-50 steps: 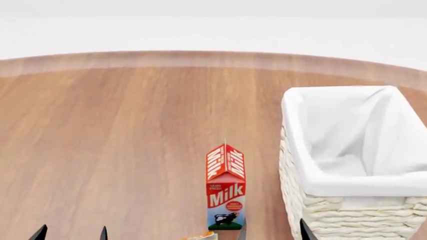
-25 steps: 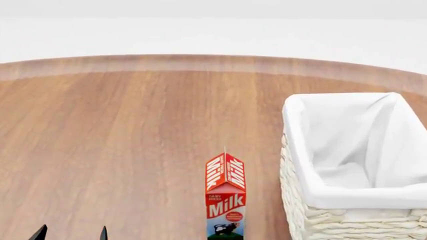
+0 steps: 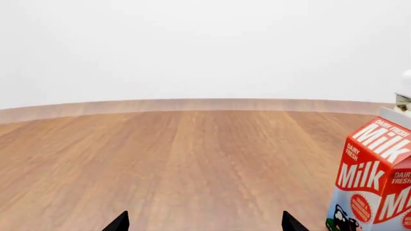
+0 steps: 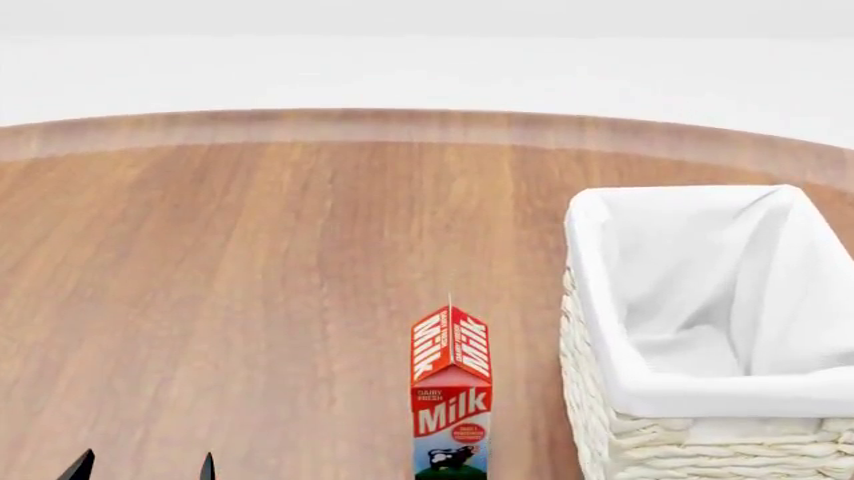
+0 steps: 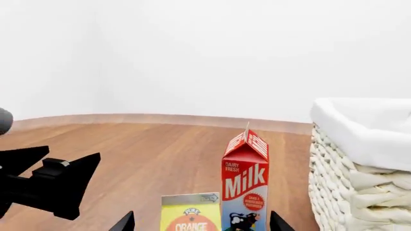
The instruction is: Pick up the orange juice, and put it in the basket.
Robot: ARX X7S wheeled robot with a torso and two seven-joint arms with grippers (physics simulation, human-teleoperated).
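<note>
Warm brown wood, the table (image 4: pixel 240 300) fills most of the head view, its curved far edge running across the upper part of the frame. One basket (image 4: pixel 707 340) stands at the right of that frame, cream wicker with a white cloth lining, nothing visible inside it. One red-and-white milk carton (image 4: pixel 451 395) stands upright at lower centre, just left of the basket and apart from it.

One orange juice (image 5: pixel 190 214) carton shows only in the right wrist view, at the bottom centre of that frame: yellow with a grey top edge, upright, just beside the milk carton on its near left side; whether they touch cannot be told.

The right gripper (image 5: pixel 200 222) shows two dark fingertips at the bottom edge of its own view, spread wide, one either side of the juice carton, touching nothing that can be seen. The left gripper (image 3: pixel 203 222) likewise shows two tips set far apart at the bottom of the left wrist view, gaping over bare wood and holding nothing. Its two tips also show at the lower left corner of the head view.
</note>
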